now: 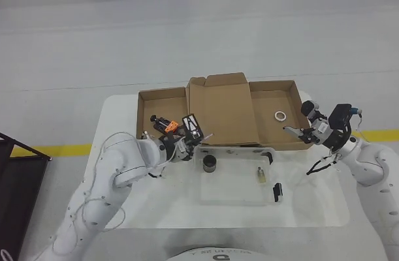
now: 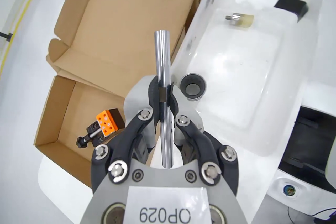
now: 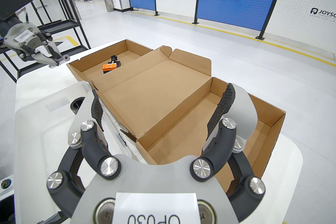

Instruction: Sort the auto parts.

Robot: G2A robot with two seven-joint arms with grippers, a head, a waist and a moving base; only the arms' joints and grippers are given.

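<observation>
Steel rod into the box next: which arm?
Left. The left gripper is shut on the steel rod, near the compartment holding the orange part; the right gripper is open at the other end of the box.

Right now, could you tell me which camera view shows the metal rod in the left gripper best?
The left wrist view: the metal rod runs full length between the left gripper's shut fingers. The top view shows a thin sliver; the right wrist view, just its tip.
</observation>
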